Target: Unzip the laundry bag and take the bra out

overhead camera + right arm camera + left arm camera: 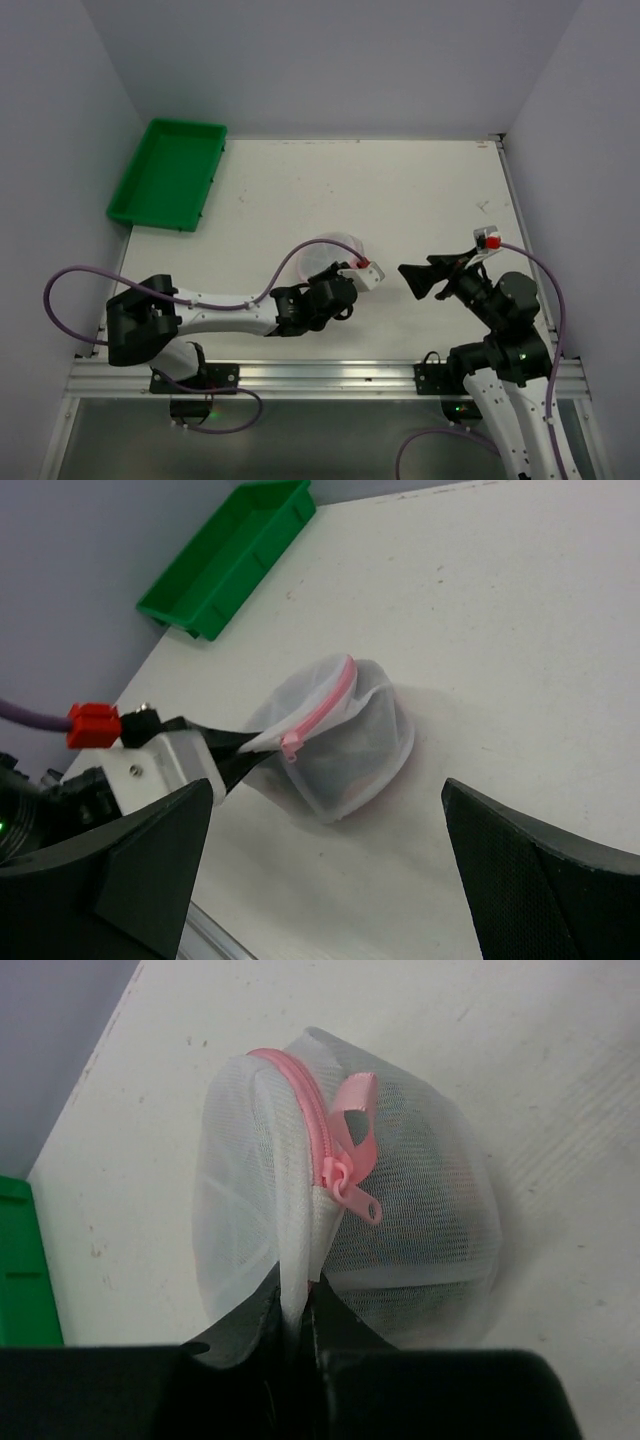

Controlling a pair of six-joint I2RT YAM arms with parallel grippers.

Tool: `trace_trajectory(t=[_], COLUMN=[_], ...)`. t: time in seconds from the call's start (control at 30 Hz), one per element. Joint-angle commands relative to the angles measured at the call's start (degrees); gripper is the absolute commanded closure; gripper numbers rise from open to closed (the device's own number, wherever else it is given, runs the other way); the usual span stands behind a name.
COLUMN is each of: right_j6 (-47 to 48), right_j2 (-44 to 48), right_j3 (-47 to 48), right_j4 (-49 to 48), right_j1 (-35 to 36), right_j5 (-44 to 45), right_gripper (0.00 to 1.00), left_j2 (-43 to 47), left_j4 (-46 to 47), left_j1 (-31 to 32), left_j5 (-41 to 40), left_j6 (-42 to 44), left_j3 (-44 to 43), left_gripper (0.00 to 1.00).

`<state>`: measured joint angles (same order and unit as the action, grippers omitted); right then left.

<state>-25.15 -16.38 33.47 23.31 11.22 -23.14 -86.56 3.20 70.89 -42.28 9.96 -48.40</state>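
The left gripper [295, 1305] is clamped on the seam of the laundry bag [420, 1210]. The bag is tipped on its side, well apart from the green tray [170, 172], and its pink zipper [315, 1125] curves away from that gripper. Farther from that tray, the right gripper [408, 282] gapes wide.

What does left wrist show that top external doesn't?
Left wrist only: the pink zipper pull and ribbon loop up close, and the left gripper pinching the laundry bag at its seam. Top external only: the right gripper, open and apart from the bag, and the whole green tray at the far-left corner. Both: the bag, the left gripper at it, some tray, the table.
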Motion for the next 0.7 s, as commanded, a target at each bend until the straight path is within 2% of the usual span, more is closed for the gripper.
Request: trace_trajectory(t=[0.0, 0.1, 0.13, 0.17, 0.23, 0.4, 0.47, 0.57, 0.67], right_j6=[-2.27, -3.06, -3.24, -3.59, -3.94, -4.82, -5.61, -5.97, -5.7], right_j2=[0.12, 2.05, 2.49, 2.93, 3.46, 3.29, 2.94, 1.8, -0.31], right_j3=[-1.57, -3.24, -3.5, -3.59, -3.42, -2.01, -1.4, -0.87, -0.69], right_j4=[-0.81, -1.6, -1.69, -1.52, -0.55, 1.47, 1.56, 1.65, 2.09], right_j1=[0.03, 0.03, 0.03, 0.11, 0.03, 0.03, 0.03, 0.03, 0.03], right_j5=[2.83, 4.41, 4.85, 5.46, 7.56, 11.79, 12.23, 12.41, 11.89], right_gripper=[0.01, 0.01, 0.01, 0.01, 0.01, 0.01, 0.01, 0.01, 0.01], left_j2=[-1.15, -1.85, -1.77, -1.33, -0.71, 0.69, 1.74, 4.47, 8.51], left_j4=[0.49, -1.44, -2.31, -4.32, -7.23, -20.59, -26.45, -30.0, -29.4], left_j1=[4.67, 7.24, 7.68, 8.12, 8.65, 8.65, 8.65, 8.65, 8.65], left_j5=[-3.95, -3.77, -3.86, -3.77, -3.77, -4.21, -3.25, 0.26, 5.36], left_j6=[-7.84, -12.49, -13.9, -16.52, -19.26, -32.97, -39.71, -46.5, -52.13], left_j3=[-1.43, -3.09, -3.54, -3.98, -5.29, -13.1, -16.09, -17.16, -16.12], left_gripper=[0.87, 0.68, 0.49, 0.36, 0.18, 0.02, 0.01, 0.0, 0.0])
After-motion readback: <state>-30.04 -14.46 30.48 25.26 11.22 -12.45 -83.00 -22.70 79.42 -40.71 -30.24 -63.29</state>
